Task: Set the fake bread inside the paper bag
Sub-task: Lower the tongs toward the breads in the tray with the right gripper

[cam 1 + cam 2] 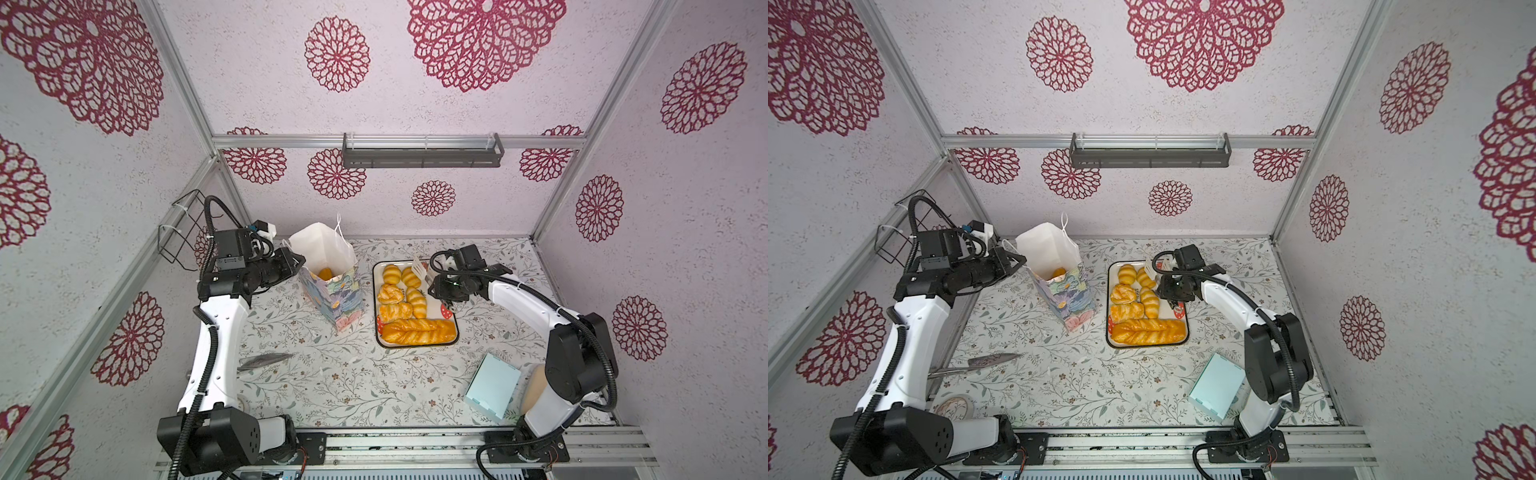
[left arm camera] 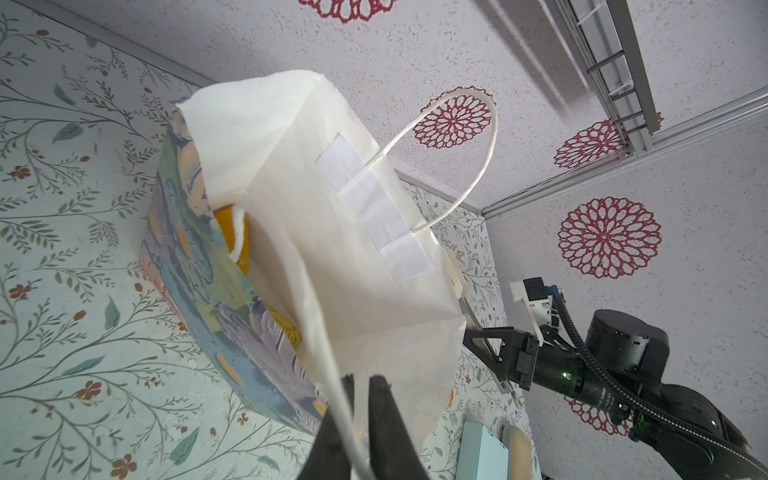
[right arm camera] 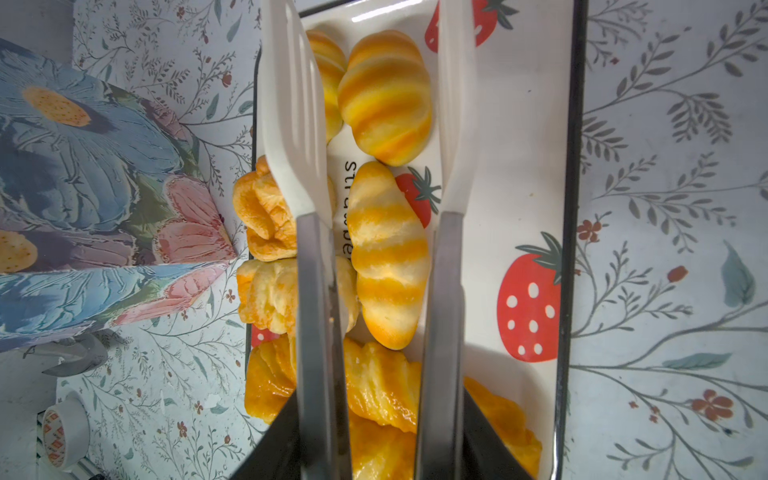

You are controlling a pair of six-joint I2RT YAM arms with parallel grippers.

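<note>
The paper bag [image 1: 332,291] [image 1: 1069,295] stands open left of the tray [image 1: 456,328], with two pieces of fake bread [image 1: 325,273] [image 2: 232,224] inside. My left gripper [image 1: 301,262] [image 2: 360,380] is shut on the bag's white cord handle [image 2: 332,374] at its left rim. Several golden pastries and a long braided loaf [image 1: 417,331] [image 3: 374,395] lie on the tray [image 3: 528,166]. My right gripper [image 1: 436,287] [image 3: 382,415] holds a pair of tongs [image 3: 295,104]. The tongs' white tips straddle a striped croissant [image 3: 388,253] without touching it.
A light blue box [image 1: 492,388] and a beige flat piece [image 1: 536,386] lie near the right arm's base. A metal server [image 1: 266,360] and a tape roll [image 1: 955,409] lie front left. A wire basket [image 1: 183,228] hangs on the left wall.
</note>
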